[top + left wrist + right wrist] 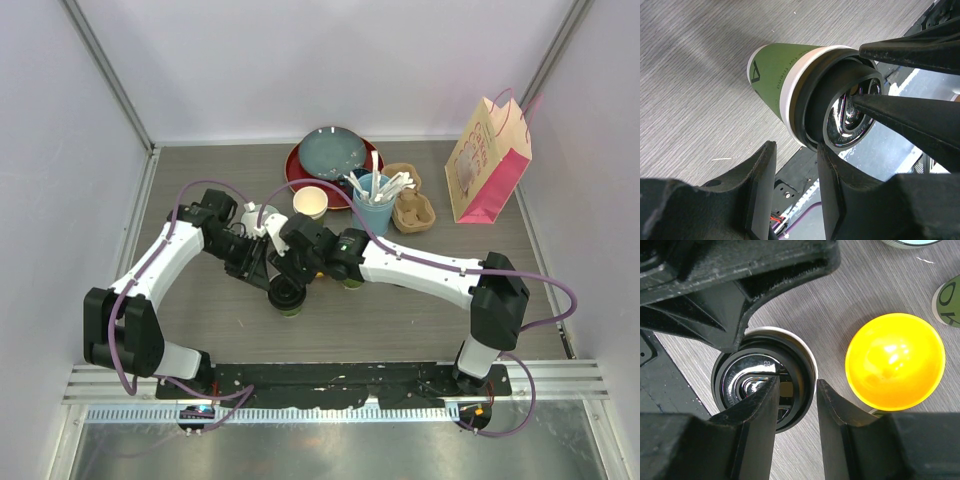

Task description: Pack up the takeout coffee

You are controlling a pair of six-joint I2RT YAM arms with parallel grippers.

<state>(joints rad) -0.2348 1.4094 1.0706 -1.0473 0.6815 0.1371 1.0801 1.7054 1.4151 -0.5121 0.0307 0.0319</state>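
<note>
Three paper cups are counted from above. A lidded cup (782,70) with a green wall stands mid-counter towards the front, between the two arms. An open cup (310,202), cream inside, stands behind it and apart from it. One black lid (735,382) lies on the first cup's mouth; whether it is pressed home cannot be told.

The left end effector (795,150) is held with its jaws part-way apart. Nothing lies between them, and the tips are close by the lid's rim. The right end effector (797,385) is also part-way apart, with one finger over the lid's middle and the other outside the rim. No grip on the lid can be made out.

The counter (230,330) is grey with a wood grain and is closed in by white walls (300,60) at the back and both sides.

At the back, two plates are stacked, a blue-grey plate (332,153) on a red plate (296,167). Beside them stand one light-blue cup of white utensils (373,214), one cardboard cup carrier (412,212) and one pink-and-cream paper bag (487,165).

From above, the lidded cup is partly covered by the crossing arms. In the right wrist view a glossy yellow round thing (895,360) is seen just beside it; what it is cannot be told.
</note>
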